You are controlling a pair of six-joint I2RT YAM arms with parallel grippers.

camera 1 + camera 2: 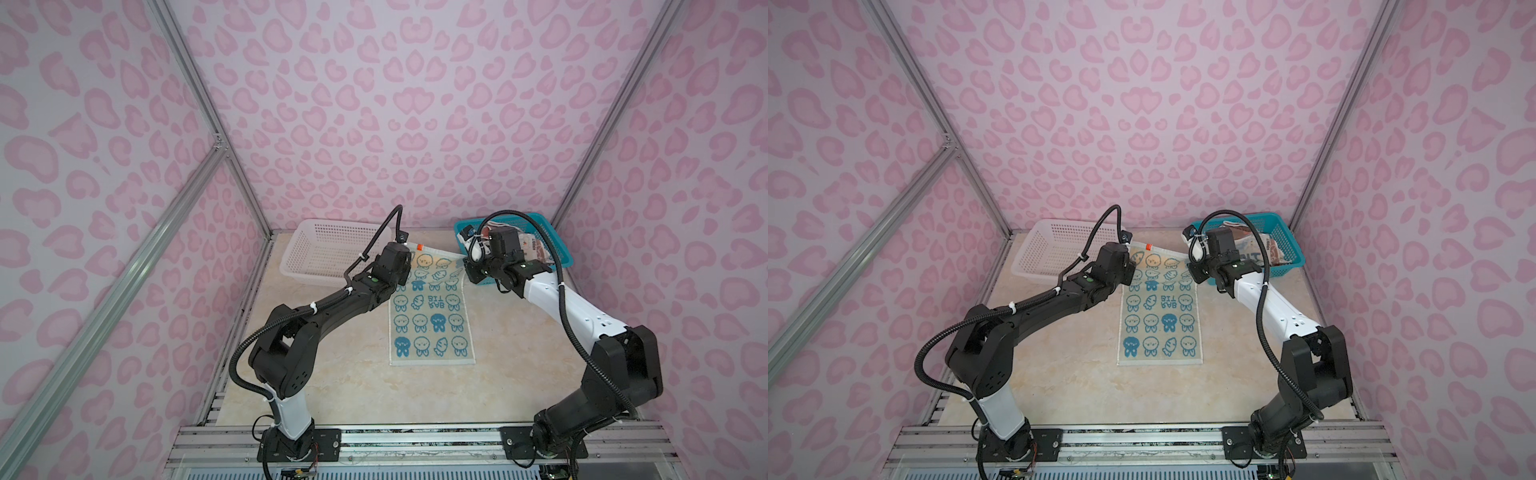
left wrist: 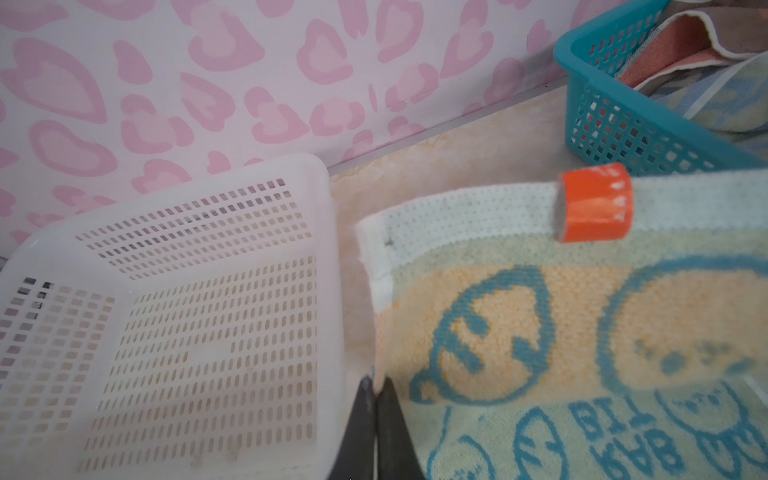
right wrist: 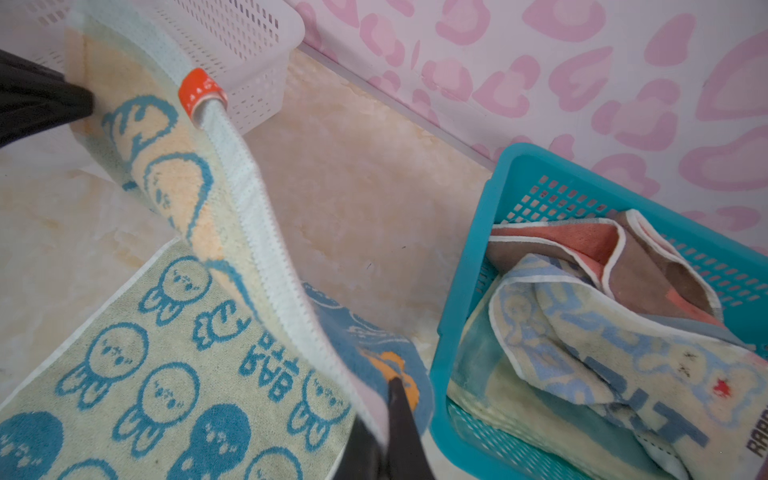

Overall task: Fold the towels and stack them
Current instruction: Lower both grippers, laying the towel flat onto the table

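A pale-yellow towel (image 1: pixel 432 324) (image 1: pixel 1160 322) printed with teal rabbits lies lengthwise on the table, its far end lifted off the surface. My left gripper (image 2: pixel 376 384) (image 1: pixel 409 266) is shut on that end's left edge. On the right corner the right gripper (image 3: pixel 388 388) (image 1: pixel 465 262) is shut too, and there the teal face with an orange patch shows. An orange tag (image 2: pixel 596 203) (image 3: pixel 201 93) wraps the raised white hem. More towels (image 3: pixel 602 332), one orange-brown with white edging (image 3: pixel 582 245), lie crumpled in the teal basket (image 3: pixel 457 311) (image 1: pixel 557 232).
A white perforated basket (image 1: pixel 316 249) (image 2: pixel 208 311) stands at the back left, close beside my left gripper, with nothing in it. The teal basket sits at the back right against the pink patterned wall, right next to my right gripper. Metal rails run along the table's front edge.
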